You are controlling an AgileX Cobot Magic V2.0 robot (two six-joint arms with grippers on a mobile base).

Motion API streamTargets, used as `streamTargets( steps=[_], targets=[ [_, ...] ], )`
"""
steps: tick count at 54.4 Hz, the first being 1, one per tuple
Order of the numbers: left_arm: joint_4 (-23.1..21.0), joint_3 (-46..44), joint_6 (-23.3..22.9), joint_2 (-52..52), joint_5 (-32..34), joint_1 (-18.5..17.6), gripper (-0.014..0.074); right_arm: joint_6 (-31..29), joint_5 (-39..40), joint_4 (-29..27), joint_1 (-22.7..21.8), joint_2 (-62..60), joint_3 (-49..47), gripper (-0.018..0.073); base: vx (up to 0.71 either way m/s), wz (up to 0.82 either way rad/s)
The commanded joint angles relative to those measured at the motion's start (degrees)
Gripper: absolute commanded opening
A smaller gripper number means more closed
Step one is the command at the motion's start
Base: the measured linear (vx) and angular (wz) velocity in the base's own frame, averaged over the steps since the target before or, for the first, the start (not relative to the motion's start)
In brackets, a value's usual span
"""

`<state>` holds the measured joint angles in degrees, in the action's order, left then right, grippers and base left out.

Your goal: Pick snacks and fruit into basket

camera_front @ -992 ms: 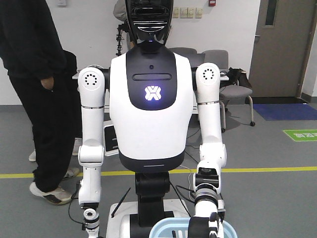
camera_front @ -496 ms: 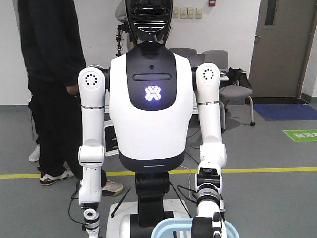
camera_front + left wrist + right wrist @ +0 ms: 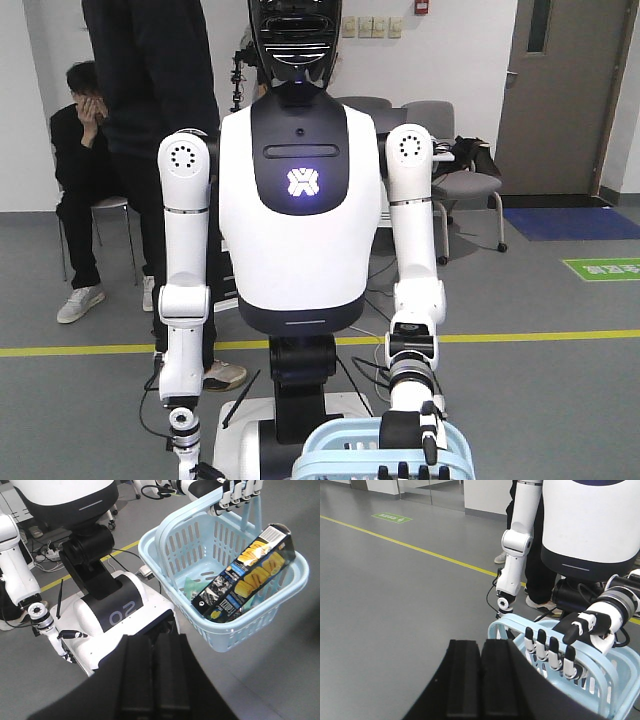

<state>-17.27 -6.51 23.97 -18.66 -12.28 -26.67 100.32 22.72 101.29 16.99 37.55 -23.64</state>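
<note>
The pale blue basket [image 3: 148, 555] hangs by its handle from a humanoid robot's white-and-black hand [image 3: 239, 491]. Inside it, a black-and-blue carton picturing corn cobs [image 3: 250, 570] leans on the near rim, and a teal pouch [image 3: 192, 587] lies beneath. No fruit shows. My left gripper [image 3: 155, 680] is shut and empty, below and left of the basket. My right gripper [image 3: 481, 680] is shut and empty too, just left of the basket [image 3: 496, 623] and the hand's fingers [image 3: 552, 655]. The basket's rim [image 3: 330, 458] shows at the front view's bottom edge.
The white humanoid robot [image 3: 300, 200] stands right in front, its wheeled base [image 3: 115, 615] close under my left gripper. A person in black [image 3: 150, 60] stands behind it, and another sits on a chair [image 3: 85, 150]. Grey chairs [image 3: 460, 180] and a yellow floor line [image 3: 540, 337] lie beyond.
The standing person walked right, behind the humanoid, uncovering the seated person. The basket and the hand holding it have risen a little into the front view.
</note>
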Motion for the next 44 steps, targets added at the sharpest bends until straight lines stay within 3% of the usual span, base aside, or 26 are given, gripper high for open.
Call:
streamTargets(
  steps=[1,44],
  targets=[
    [-0.84,-1.82,-0.14,-0.57,4.21,-0.44,-0.0002,-0.53,-0.81,0.81,-0.18,-0.24,-1.61,-0.0009,-0.2,-0.03],
    [-0.84,-1.82,-0.14,-0.57,4.21,-0.44,-0.0002,-0.53,-0.81,0.81,-0.18,-0.24,-1.61,-0.0009,-0.32,0.07]
  ],
)
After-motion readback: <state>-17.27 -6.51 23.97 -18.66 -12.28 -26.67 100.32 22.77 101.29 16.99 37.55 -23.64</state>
